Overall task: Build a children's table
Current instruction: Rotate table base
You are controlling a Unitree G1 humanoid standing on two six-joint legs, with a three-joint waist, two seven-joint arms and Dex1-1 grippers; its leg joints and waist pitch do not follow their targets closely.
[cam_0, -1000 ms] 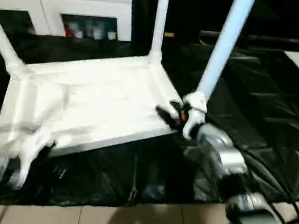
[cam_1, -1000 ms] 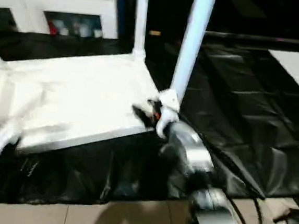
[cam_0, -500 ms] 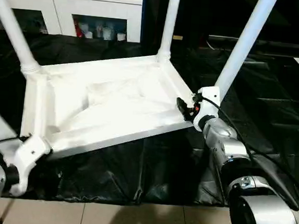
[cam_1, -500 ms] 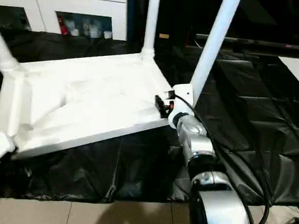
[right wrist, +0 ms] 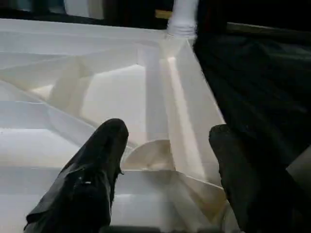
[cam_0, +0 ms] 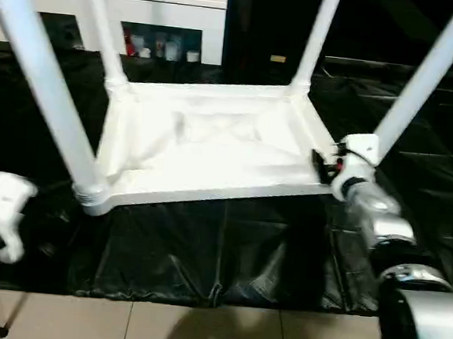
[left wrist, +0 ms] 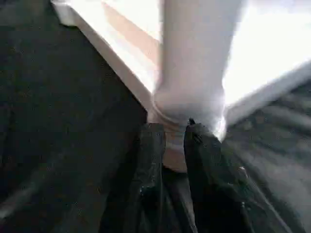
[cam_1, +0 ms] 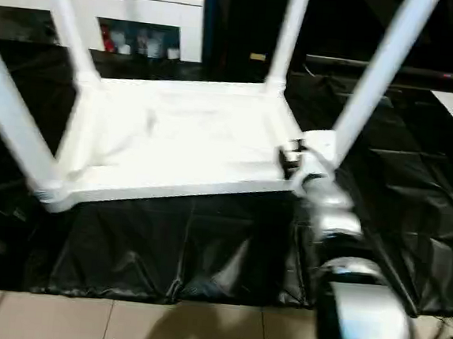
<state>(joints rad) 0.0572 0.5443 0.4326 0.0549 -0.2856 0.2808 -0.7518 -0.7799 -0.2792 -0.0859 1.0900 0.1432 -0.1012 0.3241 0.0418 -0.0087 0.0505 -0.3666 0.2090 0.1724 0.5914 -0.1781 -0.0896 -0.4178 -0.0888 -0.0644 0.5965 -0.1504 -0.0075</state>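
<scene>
Head view, table: the children's table [cam_0: 212, 148] lies upside down on black plastic sheeting [cam_0: 204, 247], ribbed underside up, four white tube legs rising from its corner sockets.
Head view, near-left leg: the leg [cam_0: 47, 90] slants up from the socket closest to the robot's left side.
Head view, left gripper: the left gripper [cam_0: 0, 213] hangs near that socket, just apart from it, low at the sheeting's edge.
Head view, right gripper: the right gripper [cam_0: 330, 164] sits at the near-right corner, beside the base of the near-right leg [cam_0: 424, 84].
Head view, backdrop: a white cabinet [cam_0: 106, 8] stands behind the table.
Left wrist view, fingers: the two black fingers [left wrist: 148, 170] stand close together with a narrow gap, nothing between them.
Left wrist view, table: the leg's collar and corner socket [left wrist: 189, 111] loom just beyond the fingertips.
Right wrist view, fingers: the fingers [right wrist: 95, 170] are spread wide, straddling the tabletop's corner rim.
Right wrist view, table: the rounded socket wall [right wrist: 150, 155] lies between them; whether the pads press it I cannot tell.
</scene>
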